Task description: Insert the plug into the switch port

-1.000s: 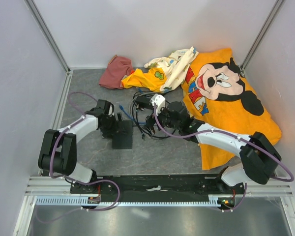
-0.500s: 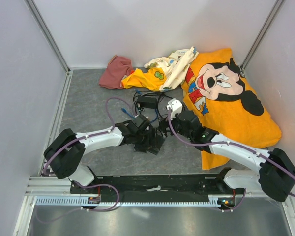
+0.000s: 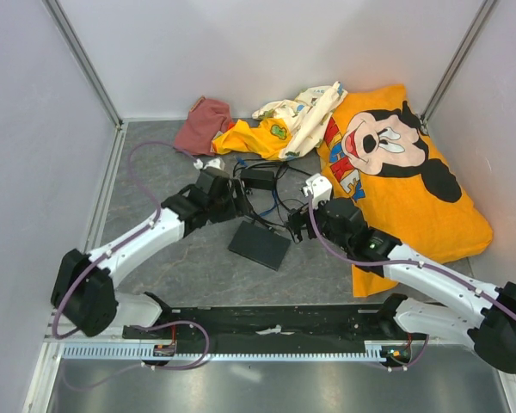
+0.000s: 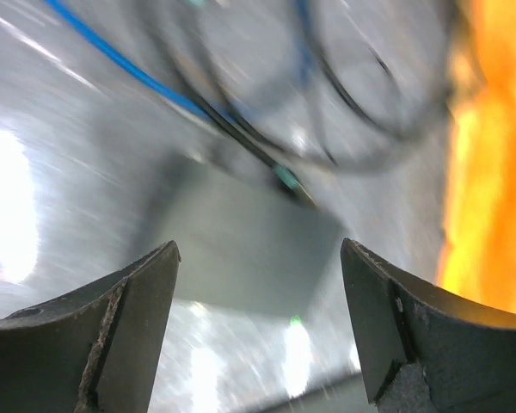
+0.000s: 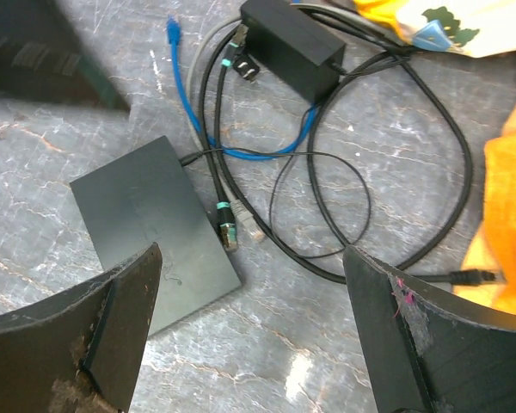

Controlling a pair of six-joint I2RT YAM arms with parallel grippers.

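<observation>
Plug (image 5: 173, 26) right at switch (image 5: 150, 228) edge

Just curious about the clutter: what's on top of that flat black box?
The flat black box has a bare top. Connector ends of the black cables lie against its edge, not clearly on it. Its underside is hidden.

Overhead, the light is bright and even, falling from above, with only faint, soft shadows around the switch (image 3: 259, 244). The left wrist view is smeared with motion blur: white glare patches on the table (image 4: 69, 129) left of the switch, the orange cloth (image 4: 490, 172) right of it blown out. The right wrist view is sharp around the switch — only the near fingers (image 5: 90, 335) look soft.
</observation>
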